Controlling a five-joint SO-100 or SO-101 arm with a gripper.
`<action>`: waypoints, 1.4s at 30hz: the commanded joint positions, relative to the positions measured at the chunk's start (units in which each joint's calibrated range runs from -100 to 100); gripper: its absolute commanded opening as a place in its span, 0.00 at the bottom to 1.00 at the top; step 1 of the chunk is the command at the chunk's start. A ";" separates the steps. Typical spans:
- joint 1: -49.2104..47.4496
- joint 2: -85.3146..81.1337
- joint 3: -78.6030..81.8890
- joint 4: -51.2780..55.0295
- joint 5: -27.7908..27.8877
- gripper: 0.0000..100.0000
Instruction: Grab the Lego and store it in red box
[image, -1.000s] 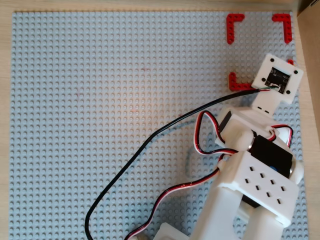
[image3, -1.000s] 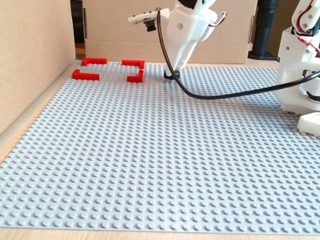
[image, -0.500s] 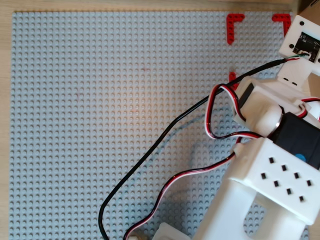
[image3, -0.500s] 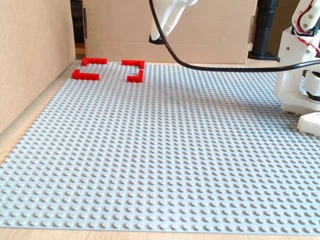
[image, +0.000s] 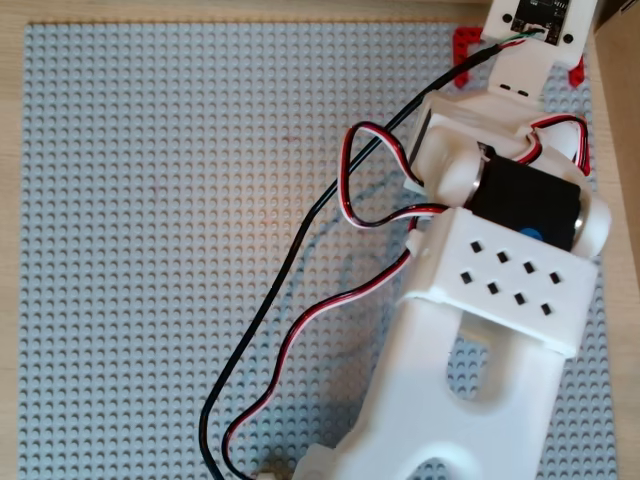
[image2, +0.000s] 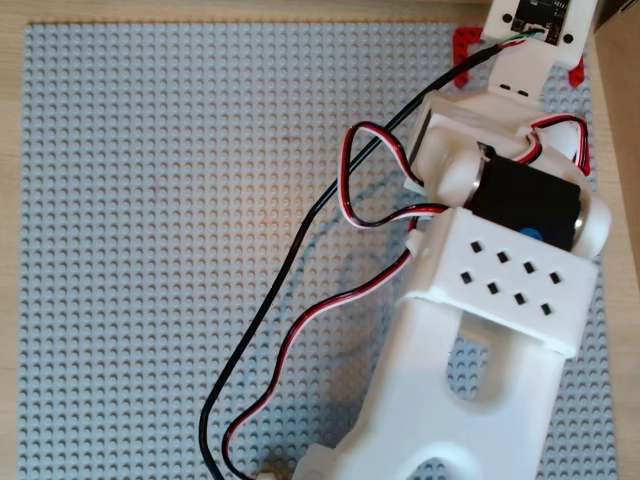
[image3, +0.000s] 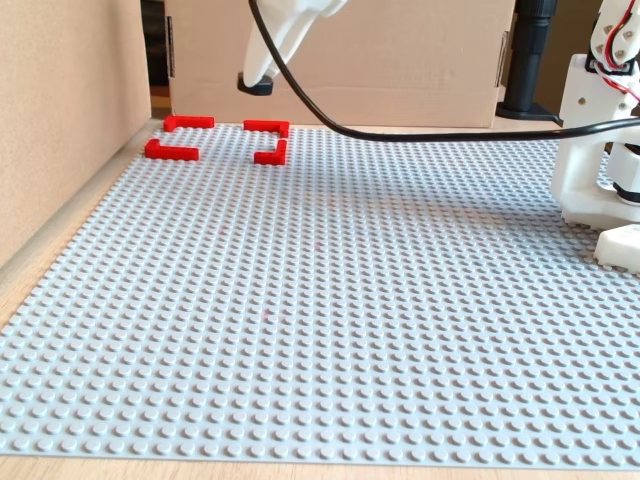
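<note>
In the fixed view my gripper hangs in the air at the far left, just above the back right corner of the red box. It is shut on the Lego, a small black piece at its fingertips. The red box is a square of four red corner pieces on the grey baseplate, and nothing lies inside it. In both overhead views the white arm covers most of the red box. Only red corners show at the top right, and the fingers and the Lego are hidden there.
A cardboard wall runs along the left of the plate and a cardboard box stands behind it. The arm's base stands at the right. A black cable and red-white wires trail over the plate.
</note>
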 joint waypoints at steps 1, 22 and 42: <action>1.39 7.02 -5.14 -4.95 -0.27 0.04; 7.20 20.50 -19.69 -6.44 -0.17 0.05; 7.35 19.65 -19.96 -5.65 -0.22 0.12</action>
